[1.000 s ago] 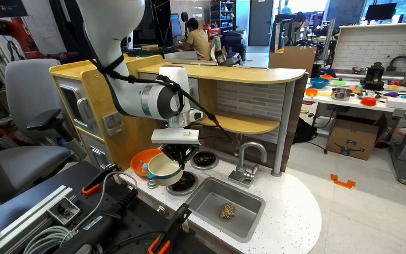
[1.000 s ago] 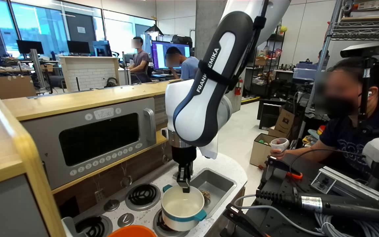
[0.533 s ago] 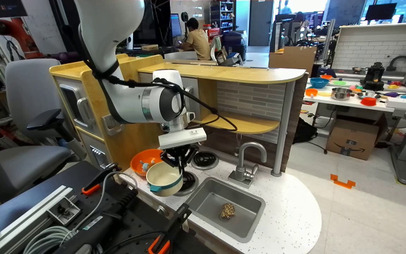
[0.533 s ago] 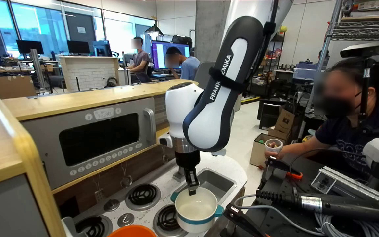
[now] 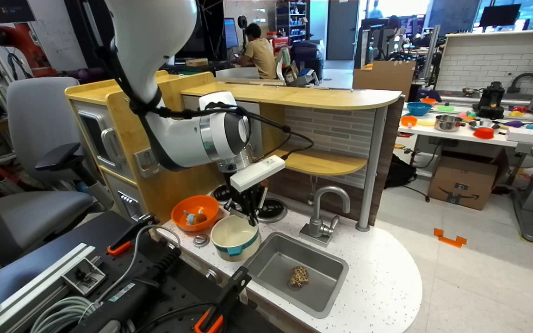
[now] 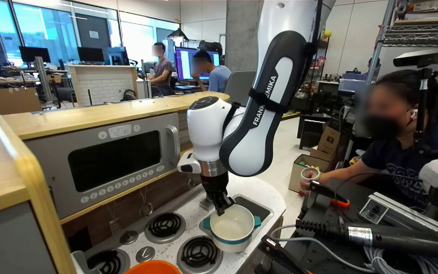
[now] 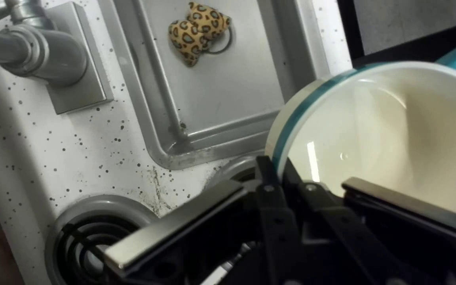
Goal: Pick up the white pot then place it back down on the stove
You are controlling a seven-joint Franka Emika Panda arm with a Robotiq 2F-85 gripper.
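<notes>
Beyond the toy kitchen [image 5: 289,95] we see a cluttered room, where a person [image 5: 261,53] in a tan shirt sits well apart from the robot arm [image 5: 178,143]. Before us, the speckled white countertop [image 5: 382,273] carries the stove [image 6: 166,254], with its round black burner rings [image 6: 200,252], and next to it a grey sink [image 5: 326,277] with a faucet [image 5: 316,219]. We find a small leopard-print toy [image 7: 202,33] in the sink. At the end of the stove away from the sink sits an orange bowl [image 5: 208,212] with small objects [image 5: 199,218] in it; what lies under the bowl is hidden from us.

Our gripper [image 7: 278,163] is pinched narrow on the rim of the white pot [image 6: 234,230]. In the wrist view one finger [image 7: 266,174] stands outside the pot's wall and the other inside, the rim caught between them. Most of the pot hangs below the fingertips, its mouth upward, and in the wrist view it spreads to their right. We see a teal handle [image 6: 257,221] on either side, with the grip on the stretch of rim between them. In an exterior view the pot shows just beside the stove's front burner ring and overlaps part of the sink; how far its base stands off the countertop we cannot tell.
</notes>
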